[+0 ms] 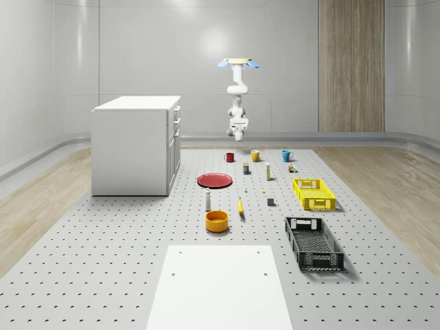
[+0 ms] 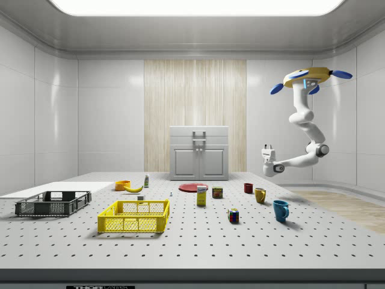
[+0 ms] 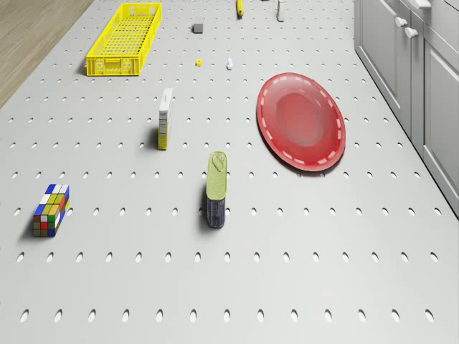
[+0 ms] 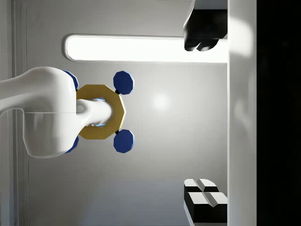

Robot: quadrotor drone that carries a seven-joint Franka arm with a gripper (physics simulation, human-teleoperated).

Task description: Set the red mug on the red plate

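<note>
Your drone (image 1: pixel 240 63) hovers high in the air beyond the far edge of the table (image 1: pixel 124 261), roughly in line with the row of mugs. In the side view it sits near the ceiling at that view's right, the arm (image 2: pixel 305 129) hanging down, elbowing, then reaching back toward the table. Your gripper (image 2: pixel 268 152) ends up in mid-air, above and a little behind the mugs, touching nothing. In the wrist view the two fingertips (image 4: pixel 202 35) stand well apart with only wall and ceiling light between them, so the claw is released and empty; that camera looks back up at the drone's yellow body and blue rotors.

The red mug (image 1: pixel 229 157) stands upright on the table in the far row, at the whole-scene view's left end of it, with the yellow mug (image 1: pixel 255 155) next and the blue mug (image 1: pixel 287 155) beyond. The red plate (image 1: pixel 215 180) lies flat on the table, nearer the camera than the red mug and apart from it, close beside the cabinet (image 1: pixel 134 144). In the drone view you see the plate bare, with a can (image 3: pixel 216 188) lying near it, a small box (image 3: pixel 165 118) past that, and a puzzle cube (image 3: pixel 51 209) further off. The yellow crate (image 1: pixel 313 194) and black crate (image 1: pixel 313 243) sit along the whole-scene view's right side.
</note>
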